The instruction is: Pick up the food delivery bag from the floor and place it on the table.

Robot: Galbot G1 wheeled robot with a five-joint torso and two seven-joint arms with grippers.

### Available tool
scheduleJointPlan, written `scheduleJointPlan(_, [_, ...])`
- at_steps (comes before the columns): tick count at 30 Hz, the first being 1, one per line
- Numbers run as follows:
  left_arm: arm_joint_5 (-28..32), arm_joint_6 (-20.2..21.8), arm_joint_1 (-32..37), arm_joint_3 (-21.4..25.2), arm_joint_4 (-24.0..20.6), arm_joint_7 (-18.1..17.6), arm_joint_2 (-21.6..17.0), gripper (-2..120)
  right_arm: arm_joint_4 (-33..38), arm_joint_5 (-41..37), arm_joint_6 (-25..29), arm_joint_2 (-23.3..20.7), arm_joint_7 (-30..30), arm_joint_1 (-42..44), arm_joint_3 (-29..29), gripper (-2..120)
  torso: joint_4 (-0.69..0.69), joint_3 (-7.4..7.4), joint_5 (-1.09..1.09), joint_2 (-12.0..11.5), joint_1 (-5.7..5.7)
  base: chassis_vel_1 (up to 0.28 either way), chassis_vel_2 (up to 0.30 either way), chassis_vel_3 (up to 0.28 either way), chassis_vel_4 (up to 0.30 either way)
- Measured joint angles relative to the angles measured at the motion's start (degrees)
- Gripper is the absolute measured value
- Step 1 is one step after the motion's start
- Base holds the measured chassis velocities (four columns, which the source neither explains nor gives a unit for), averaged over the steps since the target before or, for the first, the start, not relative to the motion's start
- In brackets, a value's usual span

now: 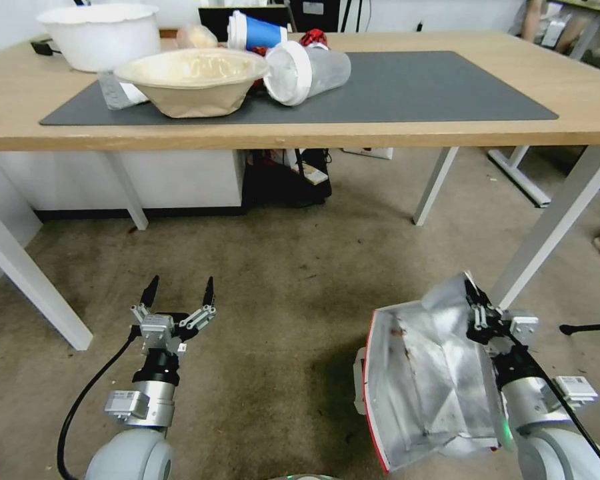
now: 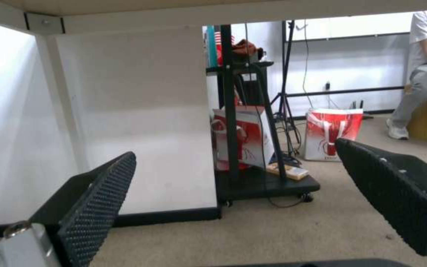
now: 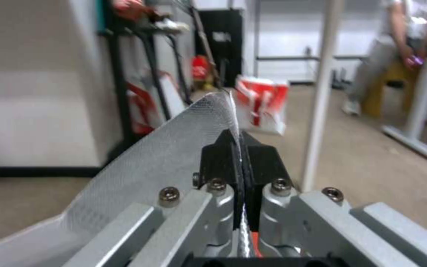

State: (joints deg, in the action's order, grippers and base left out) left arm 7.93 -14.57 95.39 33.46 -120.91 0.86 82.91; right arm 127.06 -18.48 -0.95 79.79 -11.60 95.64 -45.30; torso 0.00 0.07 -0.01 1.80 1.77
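Observation:
The food delivery bag (image 1: 427,387) hangs at the lower right of the head view, its silver foil lining facing me and a red edge along its left side. My right gripper (image 1: 475,300) is shut on the bag's top rim; in the right wrist view the foil sheet (image 3: 174,159) is pinched between the black fingers (image 3: 218,155). My left gripper (image 1: 179,291) stands open and empty above the floor (image 1: 293,280); its ribbed pads (image 2: 95,211) are wide apart. The table (image 1: 407,130), light wood with a dark grey mat (image 1: 420,87), spans the far side.
On the table's left half lie a white bowl (image 1: 100,33), a tan paper bowl (image 1: 193,80), a tipped clear lidded cup (image 1: 307,72) and a blue cup (image 1: 257,32). White table legs (image 1: 553,220) slant down to the carpet. A black cart (image 2: 253,178) and red-white bags (image 2: 332,133) stand beyond.

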Motion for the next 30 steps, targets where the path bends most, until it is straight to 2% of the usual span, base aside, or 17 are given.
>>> scheduleJointPlan(9, [0.69,0.11,-0.30,0.34,-0.89,-0.27,-0.18,100,5.45,-3.67,1.77,-3.59,-5.85,-0.27,0.68,0,0.00,0.00,0.01,0.00,0.00,0.000,0.000,0.000,0.000])
scheduleJointPlan(12, [1.03,0.17,-0.41,0.69,-1.19,-0.32,-0.35,100,5.66,-7.53,6.02,-5.62,-10.77,-1.15,0.65,0,0.00,0.00,0.01,0.00,0.00,0.000,0.000,0.000,0.000])
scheduleJointPlan(13, [1.03,0.17,-0.41,0.69,-1.19,-0.32,-0.35,100,5.66,-7.53,6.02,-5.62,-10.77,-1.15,0.65,0,0.00,0.00,0.01,0.00,0.00,0.000,0.000,0.000,0.000])
scheduleJointPlan(15, [1.20,0.27,-0.35,0.76,-1.52,-0.31,-0.37,100,5.87,-10.20,7.71,-6.91,-14.72,-1.39,0.19,0,0.00,0.01,0.01,0.00,0.00,0.000,0.000,0.000,0.000])
scheduleJointPlan(25, [3.50,1.65,-0.07,0.54,-3.36,-0.82,-0.30,100,9.03,-14.46,7.78,-8.14,-17.89,-1.87,0.04,0,0.00,0.00,0.01,0.00,0.00,0.000,0.000,0.000,0.000])
scheduleJointPlan(30, [4.59,0.99,-0.15,0.60,-3.50,-1.19,-0.38,100,9.40,-16.19,7.48,-8.60,-18.65,-1.93,0.03,0,0.00,0.00,0.01,0.00,0.00,0.000,0.000,0.000,0.000])
